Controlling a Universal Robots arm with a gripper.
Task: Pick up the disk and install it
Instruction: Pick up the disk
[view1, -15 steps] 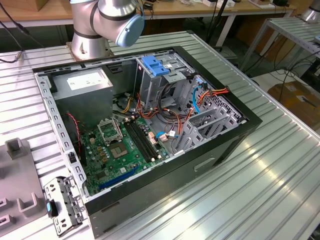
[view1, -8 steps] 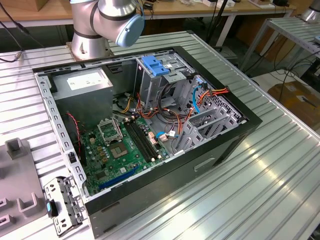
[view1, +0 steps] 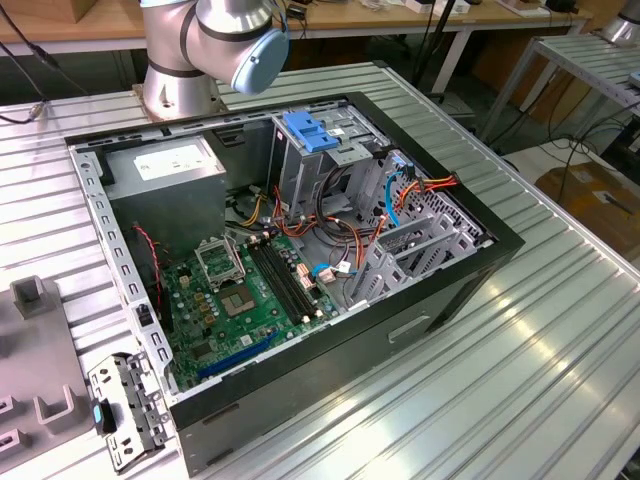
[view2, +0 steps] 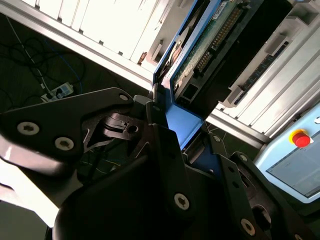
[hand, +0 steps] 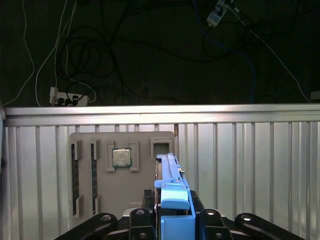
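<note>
The disk (hand: 170, 172) is held edge-on by its blue carrier end between jaws closed onto it, its long axis projecting straight out from them toward the grey parts tray (hand: 122, 139) on the counter (hand: 250, 165).

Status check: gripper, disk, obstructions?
Gripper shut on disk. Disk held edge-on, gray tray behind. Case open, cables loose inside.
</note>
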